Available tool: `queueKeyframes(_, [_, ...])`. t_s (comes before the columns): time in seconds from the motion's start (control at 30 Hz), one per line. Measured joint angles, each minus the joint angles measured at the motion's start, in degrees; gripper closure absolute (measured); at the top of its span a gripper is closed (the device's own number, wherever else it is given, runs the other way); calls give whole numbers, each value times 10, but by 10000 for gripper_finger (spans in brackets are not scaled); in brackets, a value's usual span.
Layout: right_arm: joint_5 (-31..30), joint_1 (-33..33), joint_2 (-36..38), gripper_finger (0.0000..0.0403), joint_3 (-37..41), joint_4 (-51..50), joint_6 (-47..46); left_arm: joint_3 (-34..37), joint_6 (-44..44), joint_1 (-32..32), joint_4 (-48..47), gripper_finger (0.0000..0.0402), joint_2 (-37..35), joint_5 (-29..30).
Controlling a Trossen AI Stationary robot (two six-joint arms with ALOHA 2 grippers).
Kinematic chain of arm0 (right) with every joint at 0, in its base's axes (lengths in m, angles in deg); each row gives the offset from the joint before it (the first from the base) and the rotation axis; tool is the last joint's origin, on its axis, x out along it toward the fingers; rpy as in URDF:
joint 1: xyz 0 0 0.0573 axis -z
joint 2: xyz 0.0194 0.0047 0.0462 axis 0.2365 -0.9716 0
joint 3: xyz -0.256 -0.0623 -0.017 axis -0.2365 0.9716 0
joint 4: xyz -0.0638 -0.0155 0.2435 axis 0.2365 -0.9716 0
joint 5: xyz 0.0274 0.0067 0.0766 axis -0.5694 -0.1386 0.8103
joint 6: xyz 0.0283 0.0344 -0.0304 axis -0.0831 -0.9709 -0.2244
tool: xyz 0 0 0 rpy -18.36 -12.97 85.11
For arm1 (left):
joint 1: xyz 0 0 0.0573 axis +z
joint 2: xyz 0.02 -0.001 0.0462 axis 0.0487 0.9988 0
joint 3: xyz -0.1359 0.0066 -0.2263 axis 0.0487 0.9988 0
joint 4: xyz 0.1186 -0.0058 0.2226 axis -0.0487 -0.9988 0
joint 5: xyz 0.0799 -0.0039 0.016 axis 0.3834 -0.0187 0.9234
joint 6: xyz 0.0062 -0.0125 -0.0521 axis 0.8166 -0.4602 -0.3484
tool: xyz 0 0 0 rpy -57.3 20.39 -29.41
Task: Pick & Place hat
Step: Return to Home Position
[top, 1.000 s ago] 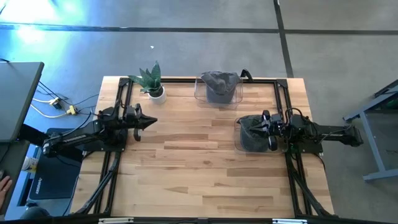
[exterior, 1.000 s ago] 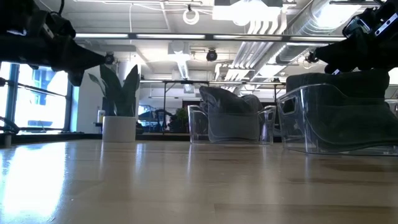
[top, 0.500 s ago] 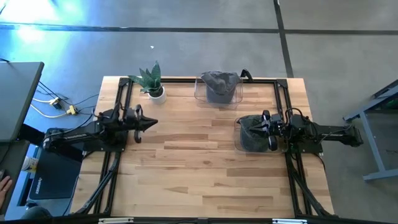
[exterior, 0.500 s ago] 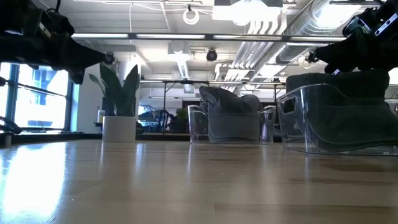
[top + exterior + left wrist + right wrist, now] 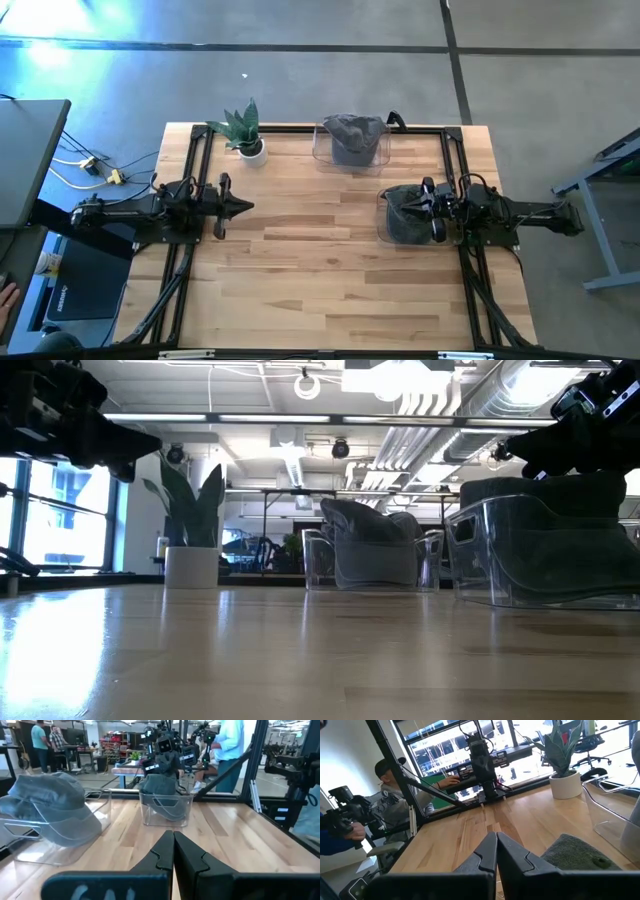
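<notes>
A grey hat point(image 5: 402, 225) sits in a clear bin point(image 5: 520, 570) at the table's right side. My right gripper point(image 5: 410, 205) is shut and hovers just above this hat point(image 5: 575, 852). I cannot tell whether it touches the cloth. A second grey hat point(image 5: 352, 132) rests in another clear bin point(image 5: 320, 150) at the far edge. My left gripper point(image 5: 248, 207) is shut, points right over the table's left part and holds nothing. In the left wrist view both hats show, the far one point(image 5: 50, 805) and the right one point(image 5: 161, 785).
A potted plant point(image 5: 245, 135) stands at the far left corner. A black frame point(image 5: 300, 128) runs along the far and side edges. Bare wood point(image 5: 310, 270) fills the middle and near half. People point(image 5: 395, 795) stand and sit beyond the table's left side.
My left arm has swung so that its gripper sits slightly nearer the near edge, and a little higher in the low view. It has stayed shut. The right arm and both hats have kept still.
</notes>
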Motion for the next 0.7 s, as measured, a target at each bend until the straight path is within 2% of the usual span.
queueKeyframes(0.13, [0,0,0,393,0,0,0,0,14,0,0,401,0,0])
queueKeyframes(0.27, [0,0,0,391,0,0,0,-1,-7,0,-2,401,0,13])
queueKeyframes(0.7, [0,0,0,391,0,0,0,-4,-24,0,-7,401,0,-10])
